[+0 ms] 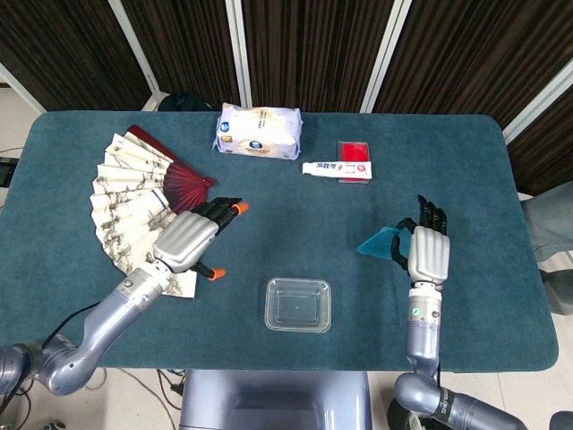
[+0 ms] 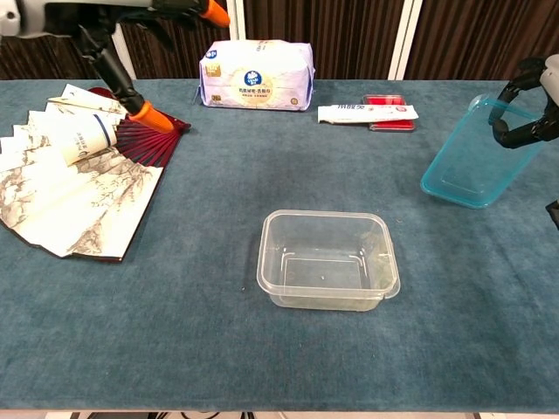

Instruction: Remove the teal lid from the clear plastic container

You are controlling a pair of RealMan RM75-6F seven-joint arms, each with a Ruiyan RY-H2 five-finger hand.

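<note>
Two hands in play: the right hand [image 1: 427, 253] pinches the teal lid [image 2: 470, 157] by its far edge, holding it tilted above the worktop [image 1: 466, 170], well off to the right of the clear plastic container [image 2: 328, 259]. That container sits uncovered near the front edge, nothing touching it. Over on the other side, the left hand [image 1: 186, 241] hovers with fingers spread and holding nothing, well above the table near the paper fan [image 1: 134, 206]. At the back lie a wipes pack [image 1: 259, 131] and a toothpaste box [image 1: 336, 168].
</note>
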